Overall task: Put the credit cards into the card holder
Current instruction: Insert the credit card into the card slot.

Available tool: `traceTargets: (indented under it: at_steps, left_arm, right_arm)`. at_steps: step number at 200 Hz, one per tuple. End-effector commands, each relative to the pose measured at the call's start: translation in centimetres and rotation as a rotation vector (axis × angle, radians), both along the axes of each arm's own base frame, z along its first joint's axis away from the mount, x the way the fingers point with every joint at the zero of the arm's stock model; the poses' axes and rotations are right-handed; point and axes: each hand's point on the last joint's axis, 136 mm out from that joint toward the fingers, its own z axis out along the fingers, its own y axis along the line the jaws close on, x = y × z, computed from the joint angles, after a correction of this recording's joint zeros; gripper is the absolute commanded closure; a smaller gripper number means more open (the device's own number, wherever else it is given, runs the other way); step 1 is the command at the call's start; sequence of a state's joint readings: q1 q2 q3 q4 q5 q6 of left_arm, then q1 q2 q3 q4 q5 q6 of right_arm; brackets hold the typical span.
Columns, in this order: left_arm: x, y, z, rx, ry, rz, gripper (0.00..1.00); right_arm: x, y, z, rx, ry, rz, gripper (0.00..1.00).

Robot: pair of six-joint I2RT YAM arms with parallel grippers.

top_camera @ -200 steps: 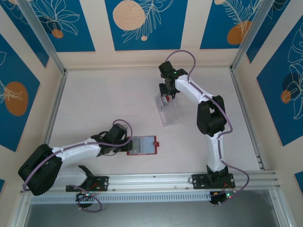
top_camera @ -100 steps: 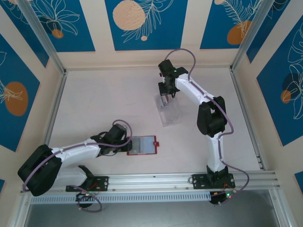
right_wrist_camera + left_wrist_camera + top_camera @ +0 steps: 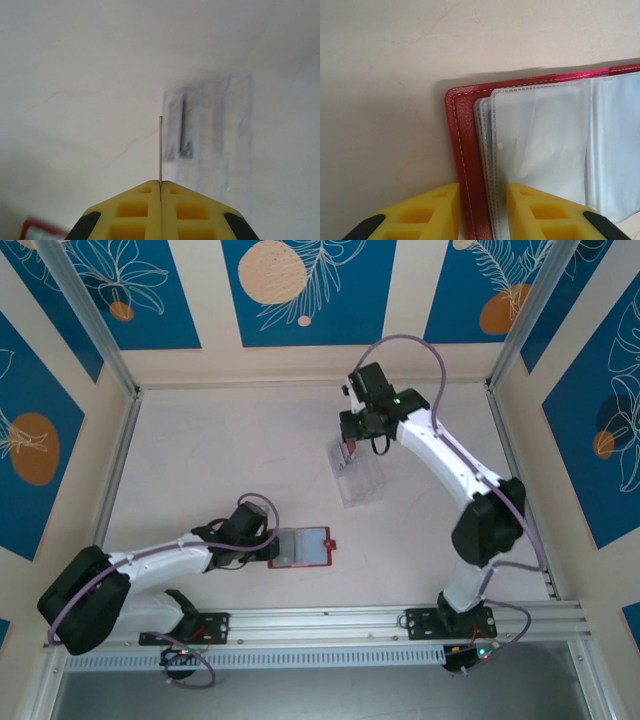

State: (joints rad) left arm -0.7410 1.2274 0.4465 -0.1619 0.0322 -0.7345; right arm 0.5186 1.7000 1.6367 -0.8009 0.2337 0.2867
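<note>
Just now your right gripper (image 3: pixel 160 184) lifted clear of the clear tray (image 3: pixel 358 480), pinching a red card (image 3: pixel 347 451), likely ready to carry over. The card holder (image 3: pixel 300 547) lay open, with your left gripper (image 3: pixel 482 195) spread astride its edge.

This is a robotics lab test cell. A white table (image 3: pixel 250 460) is fenced by aluminium rails (image 3: pixel 330 621) and posts (image 3: pixel 88 315). Printed blue leaf-pattern panels (image 3: pixel 300 290) serve as walls. A cabled left arm (image 3: pixel 160 560) and right arm (image 3: pixel 440 445) are bolted to the near rail.
</note>
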Motion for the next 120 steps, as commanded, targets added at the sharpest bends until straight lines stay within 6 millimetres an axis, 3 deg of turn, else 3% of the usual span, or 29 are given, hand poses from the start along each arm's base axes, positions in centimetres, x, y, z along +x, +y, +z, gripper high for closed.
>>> traceTargets:
  at_steps: [1, 15, 54, 81, 120]
  left_arm:
    - [-1.6, 1.6, -1.5, 0.072, 0.048, -0.005, 0.72]
    - [-1.7, 1.6, -1.5, 0.075, 0.049, -0.009, 0.72]
    - [-1.9, 1.7, -1.8, 0.089, 0.059, -0.022, 0.74]
    - [-2.0, 1.8, -2.0, 0.095, 0.065, -0.026, 0.75]
    - [-2.3, 2.0, -2.2, 0.103, 0.074, -0.030, 0.76]
  right_arm:
    - [-3.8, 3.1, -0.5, 0.217, 0.056, 0.067, 1.00]
    - [-5.9, 4.1, -1.3, 0.307, 0.068, 0.090, 1.00]
    - [-10.3, 7.2, -6.0, 0.433, 0.137, 0.110, 1.00]
    - [-11.9, 8.9, -7.8, 0.535, 0.149, 0.108, 1.00]
    - [-13.5, 9.9, -9.9, 0.624, 0.135, 0.069, 1.00]
